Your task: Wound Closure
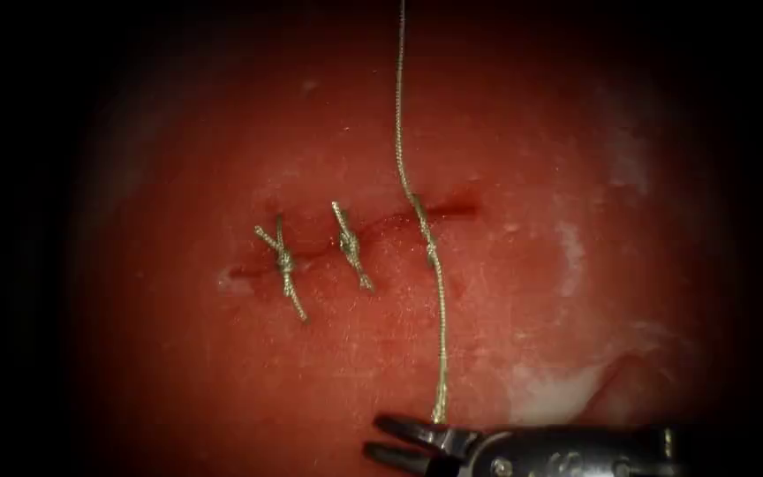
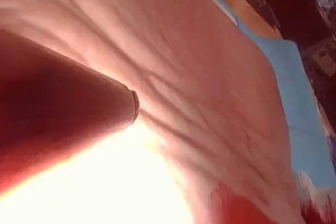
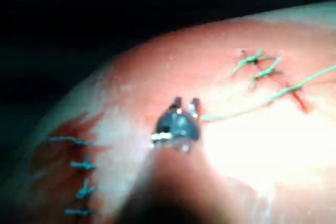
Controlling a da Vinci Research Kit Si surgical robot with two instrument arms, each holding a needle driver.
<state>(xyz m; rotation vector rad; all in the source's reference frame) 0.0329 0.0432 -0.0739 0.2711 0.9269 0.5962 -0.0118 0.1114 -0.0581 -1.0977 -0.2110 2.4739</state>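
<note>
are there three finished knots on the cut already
No, two tied knots sit across the cut; the third crossing is a long uncut thread.

The endoscope view is bright only in the middle, where light falls on the tissue [image 1: 523, 291]; toward every edge it fades into a dark ring. The left wrist view has strong white glare beside the shaft [image 2: 63, 108] (this part is fully washed out) and is soft. The right wrist view is blurred, with glare on the tissue and darkness behind it.
</note>
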